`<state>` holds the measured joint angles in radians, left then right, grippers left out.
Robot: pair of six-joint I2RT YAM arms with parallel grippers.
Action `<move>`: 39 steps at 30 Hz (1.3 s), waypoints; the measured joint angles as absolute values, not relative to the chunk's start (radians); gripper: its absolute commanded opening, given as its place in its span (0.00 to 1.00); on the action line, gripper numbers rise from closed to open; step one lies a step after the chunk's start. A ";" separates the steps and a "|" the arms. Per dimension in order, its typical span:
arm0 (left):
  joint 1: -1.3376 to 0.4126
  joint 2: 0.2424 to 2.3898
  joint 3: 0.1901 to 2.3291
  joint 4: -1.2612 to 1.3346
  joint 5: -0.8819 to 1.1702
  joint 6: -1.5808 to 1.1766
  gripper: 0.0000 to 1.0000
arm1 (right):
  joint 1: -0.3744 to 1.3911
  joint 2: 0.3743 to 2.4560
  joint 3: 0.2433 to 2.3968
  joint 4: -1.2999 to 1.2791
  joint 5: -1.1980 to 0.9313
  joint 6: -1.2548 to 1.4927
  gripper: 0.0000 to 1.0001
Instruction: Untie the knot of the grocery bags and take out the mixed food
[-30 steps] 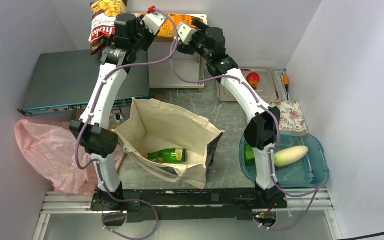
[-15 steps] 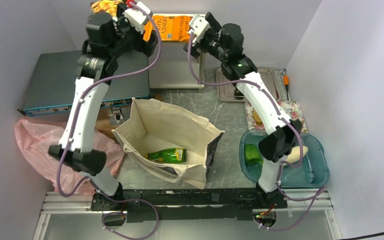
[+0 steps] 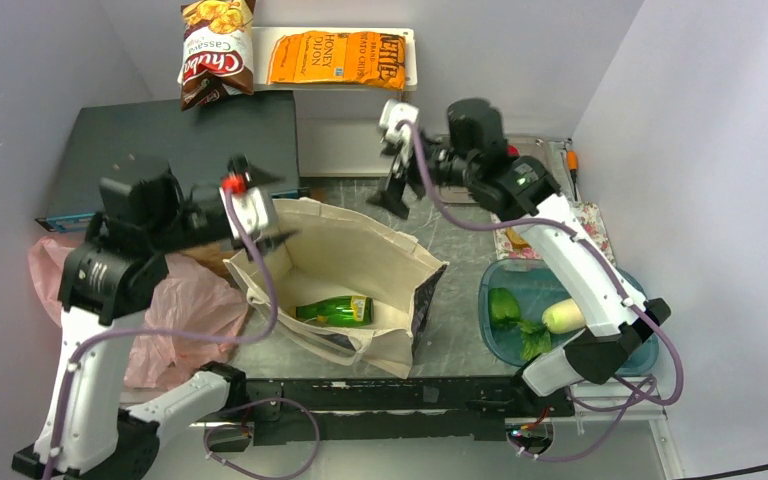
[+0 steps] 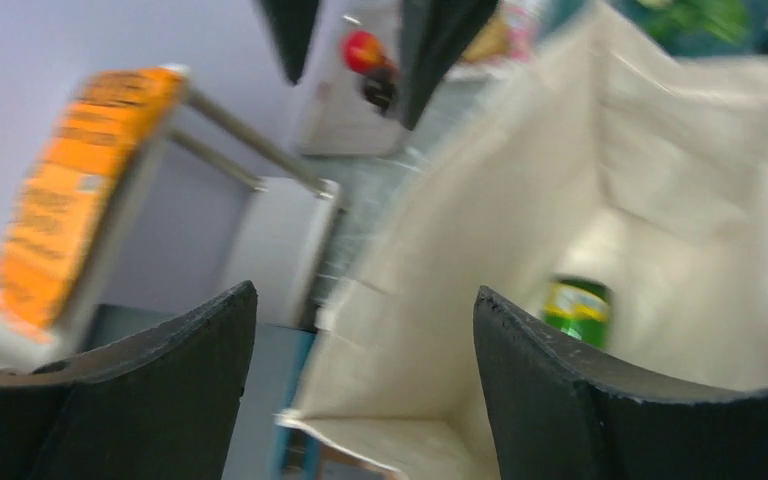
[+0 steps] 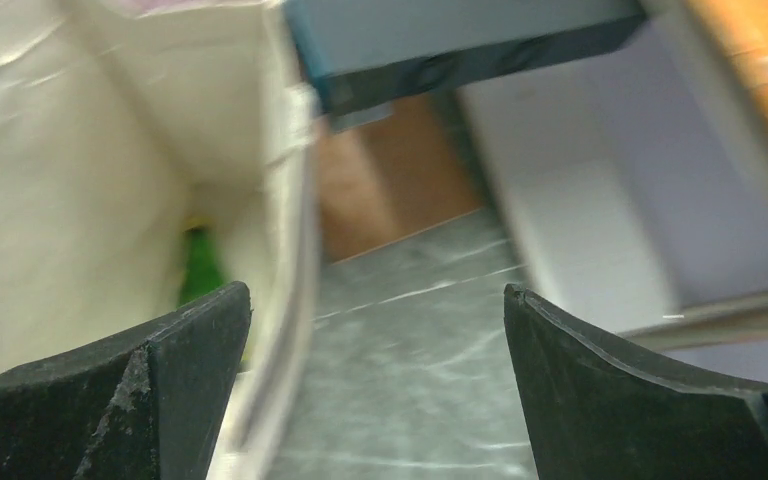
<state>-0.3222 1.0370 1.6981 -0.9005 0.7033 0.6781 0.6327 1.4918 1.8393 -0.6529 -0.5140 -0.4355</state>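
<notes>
The beige tote (image 3: 360,270) stands open with the green bottle (image 3: 335,310) lying inside. The pink plastic bag (image 3: 150,300) lies crumpled at the left, and its knot does not show. The brown-red chip bag (image 3: 215,50) and the orange chip bag (image 3: 340,58) rest on the back shelf. My left gripper (image 3: 282,233) is open and empty at the tote's left rim, and its wrist view (image 4: 365,340) shows the bottle (image 4: 578,305). My right gripper (image 3: 395,200) is open and empty over the tote's far rim, and it also shows in its wrist view (image 5: 375,340).
A blue bin (image 3: 640,340) at the right holds leafy greens (image 3: 515,320) and the white radish (image 3: 563,316). A dark flat box (image 3: 160,150) sits at the back left. A metal tray (image 3: 550,165) lies behind the right arm. A red fruit (image 4: 363,50) shows in the left wrist view.
Both grippers have come away from the back shelf toward the tote. The two chip bags now rest on the shelf, released.
</notes>
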 measured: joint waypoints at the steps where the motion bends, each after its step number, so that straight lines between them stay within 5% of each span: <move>1: -0.344 1.007 1.660 -0.937 0.709 0.704 0.75 | 0.659 1.482 1.808 -0.690 -0.519 -0.422 0.98; 7: -0.537 0.862 1.347 -1.167 0.645 0.880 0.63 | 0.751 1.457 1.707 -0.817 -0.552 -0.373 0.96; 12: -0.671 0.790 1.140 -1.243 0.601 0.902 0.54 | 0.802 1.407 1.663 -0.882 -0.516 -0.386 0.81; 15: -0.719 0.760 1.087 -1.242 0.614 0.879 0.49 | 0.860 1.361 1.571 -0.899 -0.463 -0.417 0.56; 18: -0.802 0.733 1.039 -1.226 0.628 0.847 0.48 | 0.938 1.338 1.479 -0.925 -0.388 -0.462 0.03; 19: -0.836 0.730 1.025 -1.219 0.628 0.843 0.48 | 0.968 1.337 1.456 -0.935 -0.361 -0.475 0.00; 24: -0.991 0.732 0.938 -1.164 0.586 0.844 0.54 | 1.058 1.328 1.428 -0.912 -0.189 -0.525 0.00; 27: -1.066 0.730 0.870 -1.119 0.534 0.848 0.75 | 1.085 1.276 1.368 -0.825 -0.053 -0.569 0.00; 31: -1.133 0.733 0.833 -1.052 0.439 0.839 0.89 | 1.111 1.169 1.239 -0.688 0.064 -0.676 0.00; 39: -1.063 0.838 1.223 -1.024 0.373 0.689 0.94 | 1.113 0.944 1.015 -0.498 0.028 -0.960 0.00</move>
<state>-1.0634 0.8379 1.2228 -1.0237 0.3733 0.6891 1.1133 0.9440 1.0145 -0.4976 0.0277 -0.9596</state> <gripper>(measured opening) 0.933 0.112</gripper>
